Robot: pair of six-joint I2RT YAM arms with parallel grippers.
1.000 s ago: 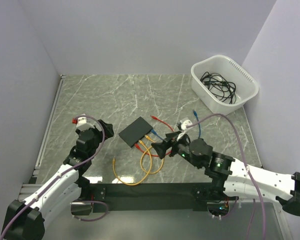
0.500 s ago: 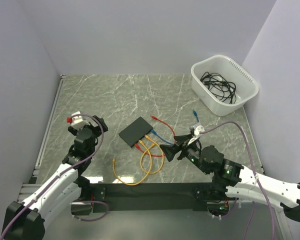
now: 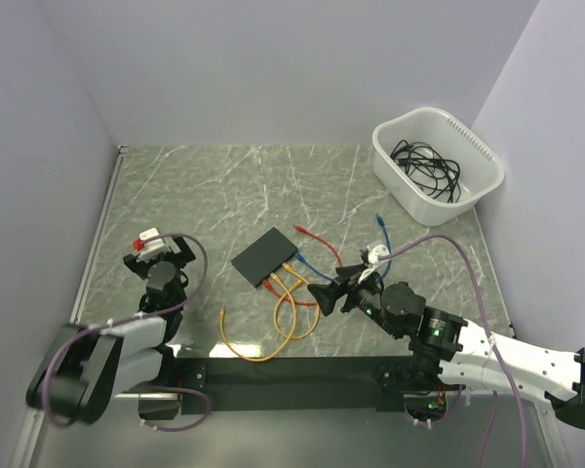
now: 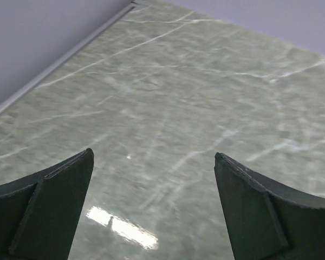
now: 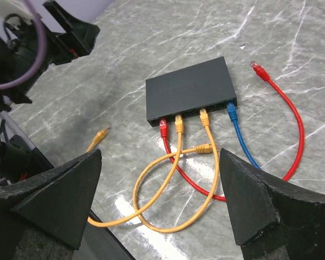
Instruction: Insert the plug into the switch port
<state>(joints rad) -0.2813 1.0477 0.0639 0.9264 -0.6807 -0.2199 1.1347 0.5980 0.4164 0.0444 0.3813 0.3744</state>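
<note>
The black switch (image 3: pixel 266 254) lies flat at the table's middle; it also shows in the right wrist view (image 5: pixel 189 95). Red (image 5: pixel 163 127), two yellow (image 5: pixel 179 123) and a blue plug (image 5: pixel 231 111) sit in its front ports. A loose yellow plug (image 5: pixel 204 148) lies just in front of the switch, and another (image 5: pixel 101 134) lies further left. My right gripper (image 3: pixel 329 285) is open and empty, a little right of the cable loops (image 5: pixel 160 153). My left gripper (image 3: pixel 156 255) is open and empty over bare marble (image 4: pixel 153 154), far left of the switch.
A white tub (image 3: pixel 437 166) holding black cables stands at the back right. A loose red plug (image 5: pixel 257 67) and a loose blue plug (image 3: pixel 378 218) lie right of the switch. Walls close in left, back and right.
My left arm has folded back toward the near left, away from the switch. My right gripper has drawn back slightly to the right, still open. Switch and cables have not moved.
</note>
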